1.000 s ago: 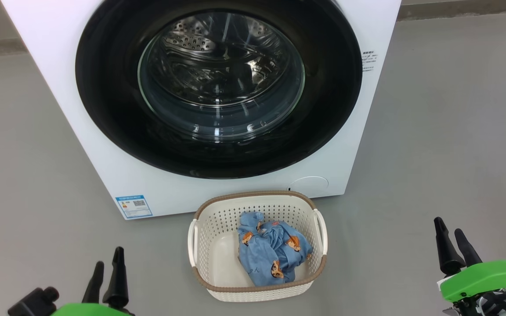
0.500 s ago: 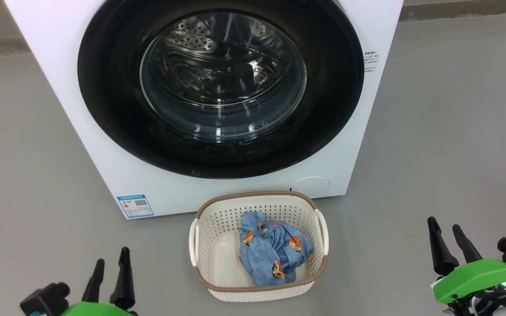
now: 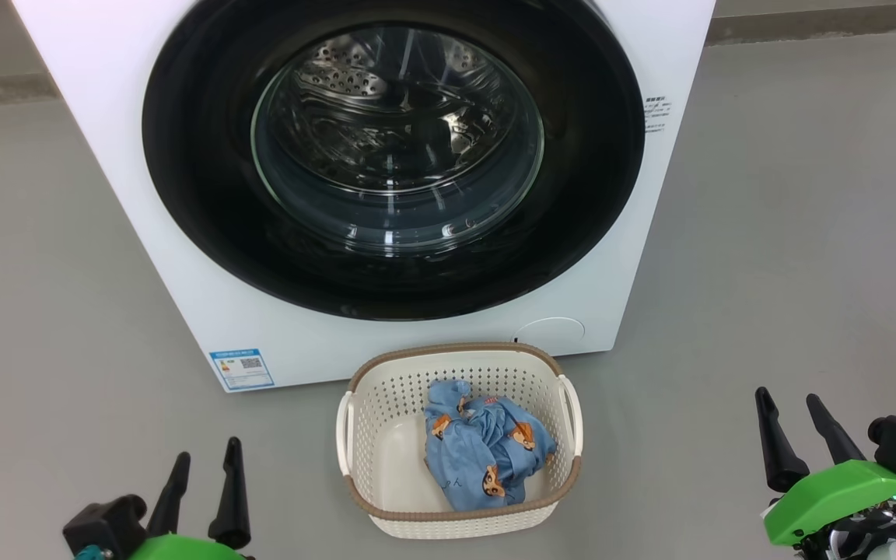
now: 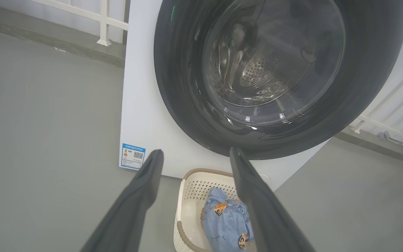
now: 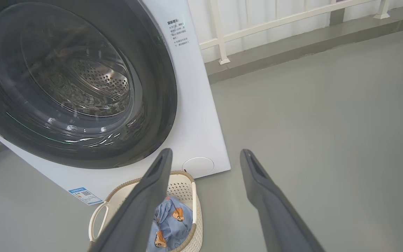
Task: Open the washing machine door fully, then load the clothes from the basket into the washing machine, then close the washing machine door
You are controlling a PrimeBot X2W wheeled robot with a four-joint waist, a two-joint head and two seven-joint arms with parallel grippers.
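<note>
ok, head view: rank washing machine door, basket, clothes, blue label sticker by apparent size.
1. washing machine door: largest, though farthest.
2. basket.
3. clothes, inside the basket.
4. blue label sticker.
No close calls.

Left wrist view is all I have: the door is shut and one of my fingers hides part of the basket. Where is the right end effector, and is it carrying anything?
Observer: The right end effector hangs open and empty, off to the right of the basket and well apart from it.
Operator: What's in the part of the basket I can't see?
Observer: Only the clothes. They are bunched in the basket's right half and lie wholly inside the rim, with nothing draped over it.
</note>
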